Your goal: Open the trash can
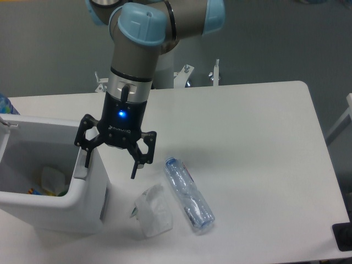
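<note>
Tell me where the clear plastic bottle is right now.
The clear plastic bottle lies on the white table, lower centre of the view, just right of the small clear plastic bag.

The trash can [82, 206] is a large, boxy white plastic bin with rounded corners, standing upright just left of the tool [110, 166]. It is open, its interior showing scraps of waste at the bottom. One tool finger reaches down at its right rim.
</note>
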